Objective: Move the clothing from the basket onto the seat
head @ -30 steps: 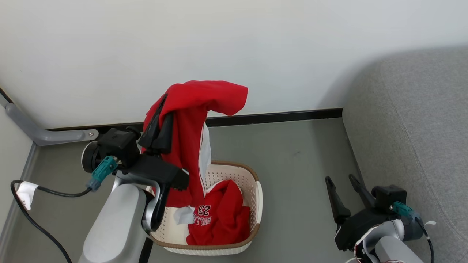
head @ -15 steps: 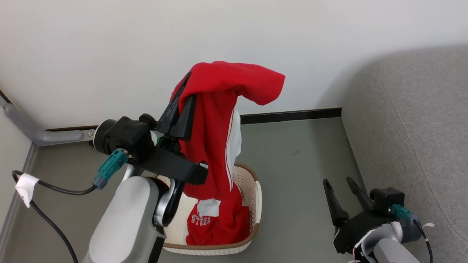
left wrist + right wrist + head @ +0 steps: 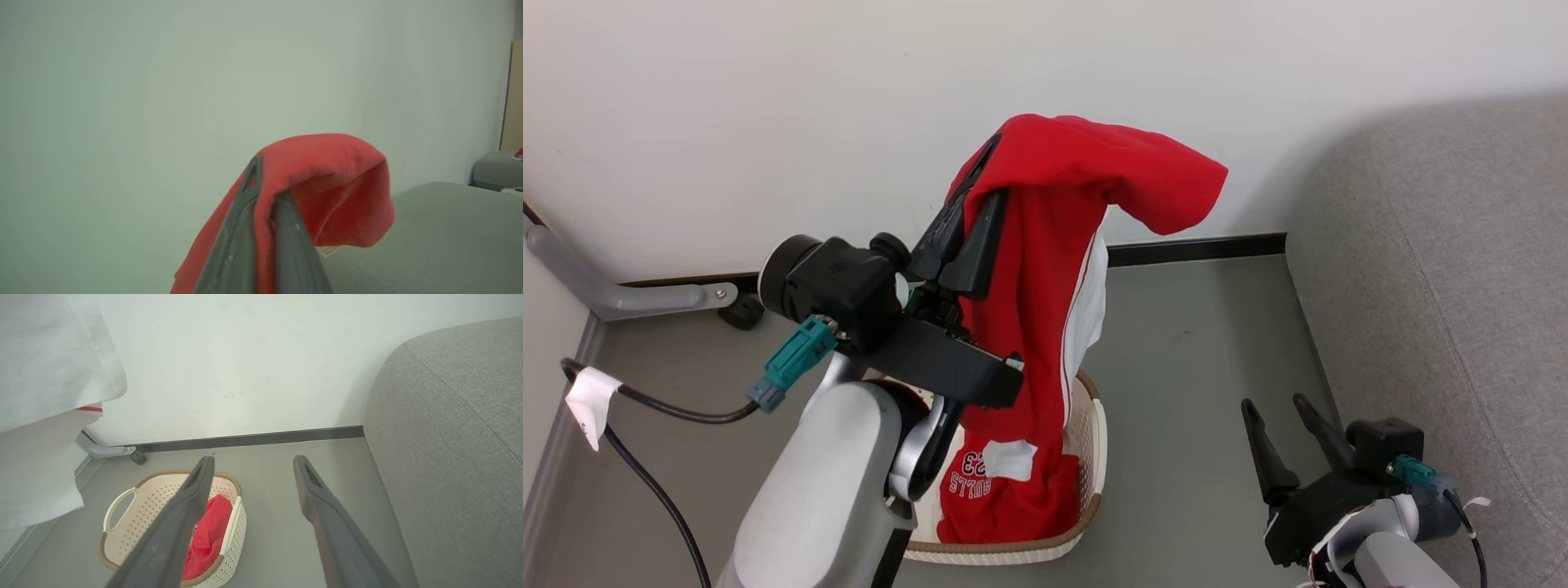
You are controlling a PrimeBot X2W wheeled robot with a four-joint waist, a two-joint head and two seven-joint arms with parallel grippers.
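My left gripper (image 3: 990, 175): narrow, both fingers pinched on a fold of the striped garment, raised high above the basket and pointing up toward the wall (image 3: 768, 98)
Striped garment (image 3: 1045, 269): soft red cloth, humped over my left fingertips like a hood with one loose flap sagging to the right, the rest falling in a long straight drop
Its markings: a white panel edged with thin white stripes runs down its right side, and a white patch sits at the lower end
Where it is: hanging in the air from my left gripper, its lower end down inside the basket; I cannot tell whether it touches the other garment there
Second garment (image 3: 1005, 498): red, crumpled in the basket, with white "BULLS" and "23" reading upside down in my head view
Basket (image 3: 1092, 457): cream, perforated walls, brown woven-look rim, white handle on the side, standing on the grey floor (image 3: 1192, 351) near the wall
Sofa (image 3: 1445, 269): large, grey textured fabric, rounded edge, a seam line across it, to my right and apart from the basket
My right gripper (image 3: 1272, 402): wide, holding nothing, low beside the sofa's front with its fingers pointing toward the wall
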